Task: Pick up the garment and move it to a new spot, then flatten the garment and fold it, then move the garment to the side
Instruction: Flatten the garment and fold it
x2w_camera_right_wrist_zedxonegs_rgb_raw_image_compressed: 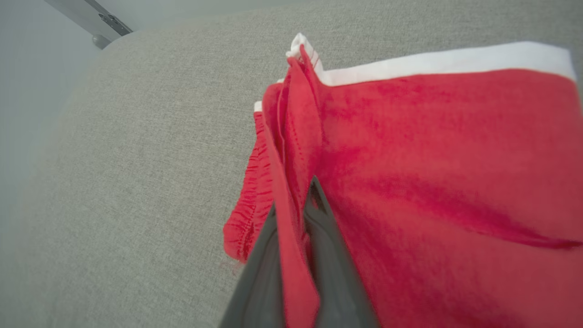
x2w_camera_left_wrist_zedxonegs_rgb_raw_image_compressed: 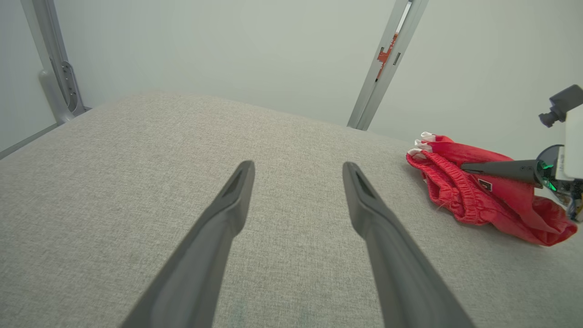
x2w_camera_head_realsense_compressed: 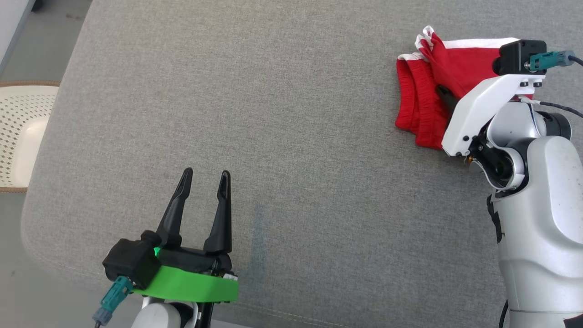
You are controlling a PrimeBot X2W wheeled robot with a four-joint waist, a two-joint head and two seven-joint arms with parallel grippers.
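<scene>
Right gripper clamps its jaws on a fold of the red shorts, presumably to fold or straighten them; left gripper waits well apart, jaws wide and empty.

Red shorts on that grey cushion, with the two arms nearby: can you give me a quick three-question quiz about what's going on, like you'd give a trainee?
1. True or false: the left fingers are gripping the red shorts.
2. What colour is the trim on the shorts? A white, B blue, C black.
3. Fill in: the right fingers are shut on a fold of ____ fabric.
Key: 1 false; 2 A; 3 red.
</scene>
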